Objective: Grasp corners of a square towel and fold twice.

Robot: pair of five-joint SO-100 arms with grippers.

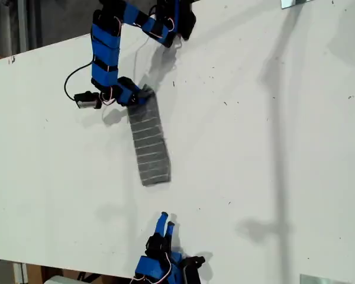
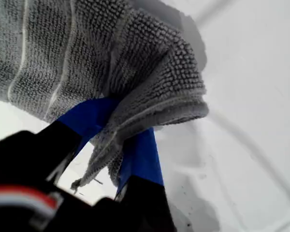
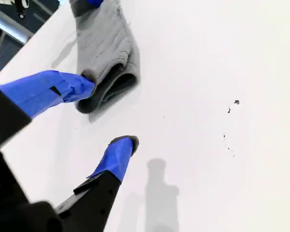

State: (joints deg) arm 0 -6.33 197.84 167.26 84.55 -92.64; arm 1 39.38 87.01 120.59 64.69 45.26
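Presently the towel [image 1: 149, 142] lies on the white table [image 1: 254, 154] as a long narrow folded strip, running from the upper middle of the exterior view down toward its centre. Pale stripes cross the strip along its length.

My first gripper [image 2: 118, 145] is clamped on the strip's far end: in the first wrist view the blue-taped fingers [image 2: 142, 154] pinch a bunched corner [image 2: 174, 104] of the cloth, with layers of fabric folded over and a frayed edge hanging between the jaws. In the exterior view this gripper [image 1: 136, 94] sits at the strip's upper end, with its arm [image 1: 106, 50] rising toward the top edge of that view. Whether the gripped end is lifted clear of the table, I cannot tell.

My second gripper [image 3: 106, 118] has its jaws spread apart and holds nothing. In the second wrist view one fingertip [image 3: 79, 84] is beside the strip's near end [image 3: 106, 84], where the folded layers show as a rolled edge; whether they touch I cannot tell. The other fingertip [image 3: 121, 147] is over bare table, apart from the cloth. In the exterior view this gripper [image 1: 164, 223] sits near the bottom edge, below the strip's lower end, with a gap of bare table between them.

Small dark specks [image 3: 232, 106] mark the table surface well apart from the cloth.
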